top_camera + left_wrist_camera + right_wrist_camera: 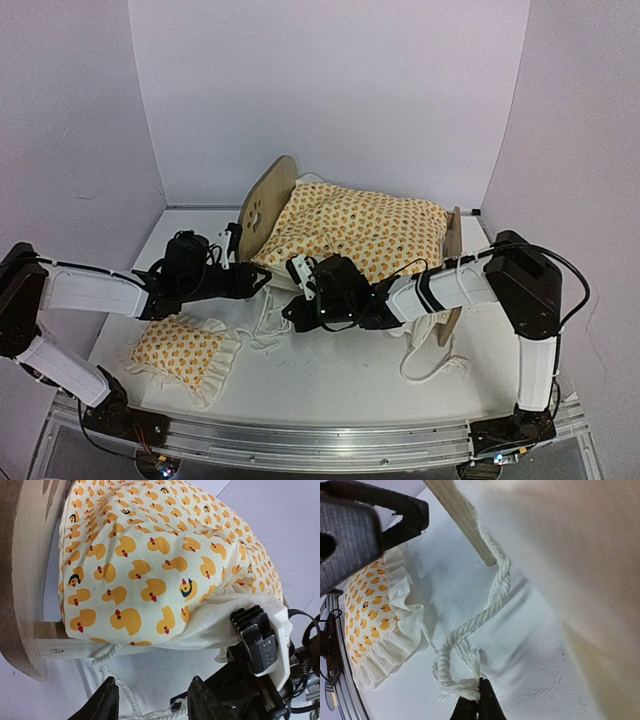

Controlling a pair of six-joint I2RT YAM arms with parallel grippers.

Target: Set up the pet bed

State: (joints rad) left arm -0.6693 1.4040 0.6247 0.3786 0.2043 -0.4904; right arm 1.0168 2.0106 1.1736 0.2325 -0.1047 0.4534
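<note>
The bed [265, 205] is set toward the back of the table [330, 385] and is covered by the duck-print blanket [360, 225]; the mattress is hidden. The pillow [180, 350] is seen on the table at the front left, well apart from the bed. The right gripper [478, 692] is clamped on a knotted bit of white cord [485, 610] that trails from under the blanket's edge. The left gripper [154, 685] is held near the headboard [20, 580] with its jaws parted and nothing gripped, though cord is seen lying between them. The dressing of the bed is judged to be in hand. Next, the cord would have to be drawn gently so that the blanket is not dragged off, and the pillow is not yet placed.
</note>
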